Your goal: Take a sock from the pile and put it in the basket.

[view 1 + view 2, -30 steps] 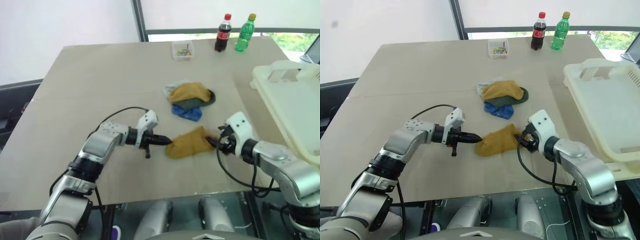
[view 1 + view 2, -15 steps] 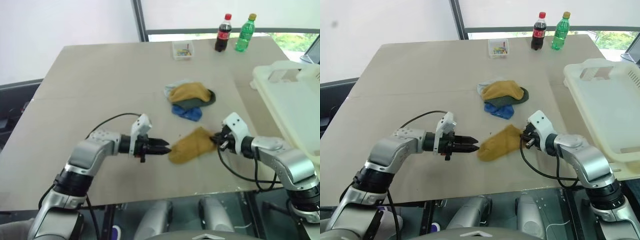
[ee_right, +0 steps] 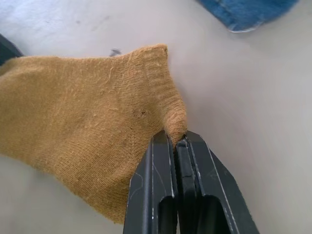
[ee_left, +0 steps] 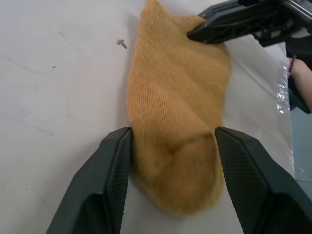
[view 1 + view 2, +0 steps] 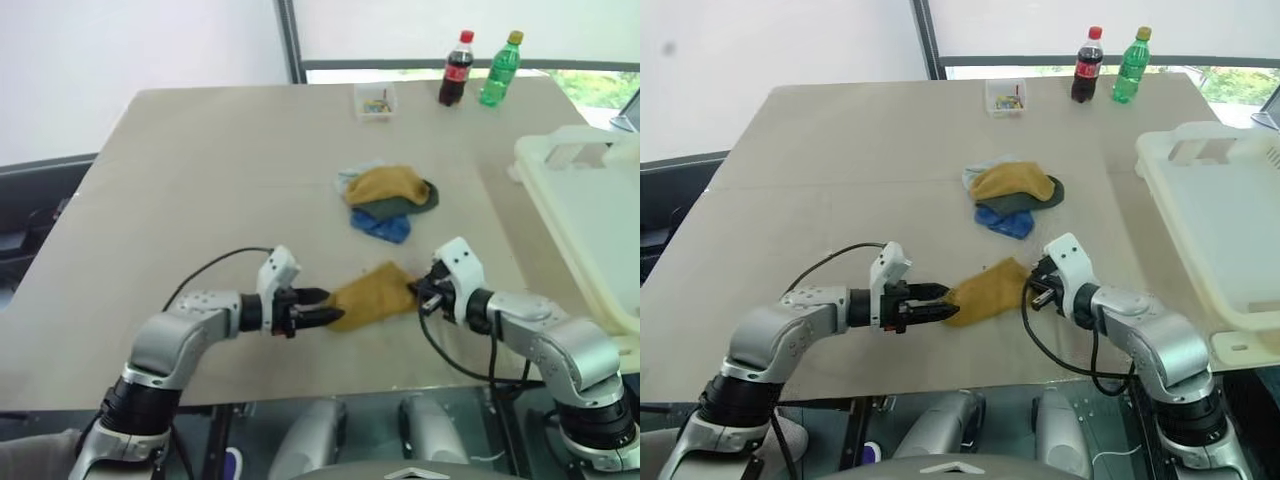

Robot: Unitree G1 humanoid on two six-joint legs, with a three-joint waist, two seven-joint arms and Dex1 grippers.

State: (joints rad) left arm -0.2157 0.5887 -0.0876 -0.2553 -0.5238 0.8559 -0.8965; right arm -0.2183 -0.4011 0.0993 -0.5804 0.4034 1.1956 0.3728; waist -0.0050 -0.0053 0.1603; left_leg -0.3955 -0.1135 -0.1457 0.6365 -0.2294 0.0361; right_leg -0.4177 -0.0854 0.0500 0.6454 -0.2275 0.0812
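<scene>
Basket: the cream-white basket (image 5: 1230, 225) sat at the table's right edge, overhanging it; nothing could be seen inside the part in view.
Clear box: one small clear box (image 5: 375, 101) stood near the table's far edge, holding small coloured bits too tiny to name.
Bottles: two, a dark cola bottle (image 5: 455, 69) with a red cap and a green bottle (image 5: 499, 68) with a yellow cap, stood upright side by side near the far right corner.
Table: one beige table (image 5: 200, 200) carried everything.
Pile: the pile (image 5: 388, 200) lay near the table's middle, toward the right edge; a mustard sock sat on top, a dark green one under it, a blue one on the near side and a pale one at the far left.
Separate sock: one mustard sock (image 5: 372, 296) lay near the near edge, apart from the pile, stretched between the two grippers.
Right gripper: the right gripper (image 3: 176, 141) was clenched on the sock's cuff corner, fingers pressed together.
Left gripper: the left gripper (image 4: 173, 146) had its fingers (image 4: 113, 161) spread, one at each side of the sock's toe end; whether they gripped it could not be told.
</scene>
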